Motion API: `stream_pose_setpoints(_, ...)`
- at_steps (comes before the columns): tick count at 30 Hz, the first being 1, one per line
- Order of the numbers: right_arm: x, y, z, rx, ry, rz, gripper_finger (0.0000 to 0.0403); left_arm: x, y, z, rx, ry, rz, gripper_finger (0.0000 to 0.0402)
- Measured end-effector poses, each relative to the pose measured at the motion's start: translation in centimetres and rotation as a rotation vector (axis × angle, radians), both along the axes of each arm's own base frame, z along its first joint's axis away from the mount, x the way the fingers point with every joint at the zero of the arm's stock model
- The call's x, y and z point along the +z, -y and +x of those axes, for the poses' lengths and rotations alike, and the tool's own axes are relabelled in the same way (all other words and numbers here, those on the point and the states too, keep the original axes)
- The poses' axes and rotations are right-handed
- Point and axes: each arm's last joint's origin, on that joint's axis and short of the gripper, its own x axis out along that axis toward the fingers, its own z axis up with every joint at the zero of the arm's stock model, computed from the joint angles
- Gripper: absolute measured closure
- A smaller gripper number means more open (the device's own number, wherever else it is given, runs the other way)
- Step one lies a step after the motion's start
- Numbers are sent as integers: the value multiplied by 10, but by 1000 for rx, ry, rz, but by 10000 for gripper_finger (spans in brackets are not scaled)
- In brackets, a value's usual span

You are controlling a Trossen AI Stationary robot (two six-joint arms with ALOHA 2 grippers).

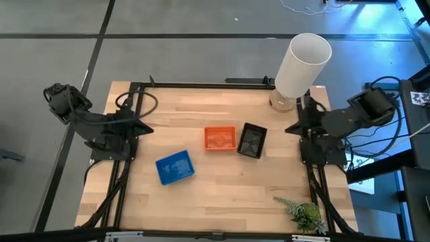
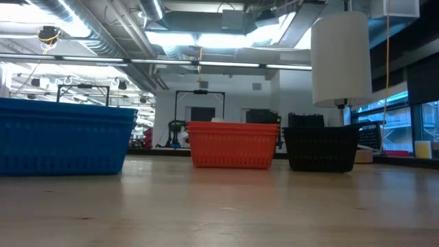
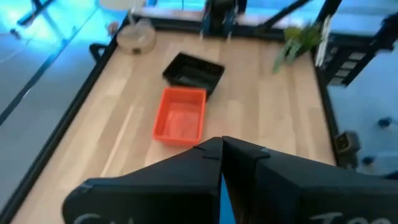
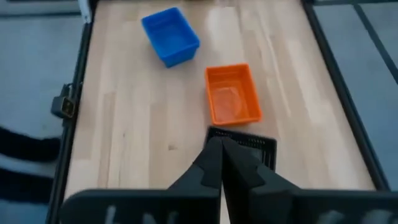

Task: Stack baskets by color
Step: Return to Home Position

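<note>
No word, number or brand can be read anywhere. Pale marks (image 3: 93,218) run along the dark housing (image 3: 161,186) just behind the left pincer (image 3: 221,142), cut off at the view's edge and illegible. Similar pale strokes (image 4: 146,216) sit behind the right pincer (image 4: 221,142). Well behind the right pincer, off the desk (image 1: 222,195), a small black-and-white patterned tag (image 1: 421,98) shows no legible characters.

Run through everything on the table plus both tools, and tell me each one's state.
Blue basket: upright on the table, open side up, not held.
Orange basket: upright, open side up, close beside the black one.
Black basket: upright, angled askew, not held.
White cylinder: standing upright at a table corner.
Left tool: shut, empty, at the table's left side.
Right tool: shut, empty, at the table's right side.
</note>
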Motion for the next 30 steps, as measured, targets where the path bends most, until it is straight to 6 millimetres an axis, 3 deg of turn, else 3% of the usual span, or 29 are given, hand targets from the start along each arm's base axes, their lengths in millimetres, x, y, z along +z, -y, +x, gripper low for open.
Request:
stream_pose_setpoints(12,-75,34,-69,-190,140,118,403,-76,-20,-26,35,242,-121,401)
stream_pose_setpoints(20,-107,53,-104,-51,443,187,403,-124,-31,-38,65,372,-183,401)
stream_pose_setpoints(30,-152,71,-141,82,662,278,403,-154,-43,-55,40,557,-187,402)
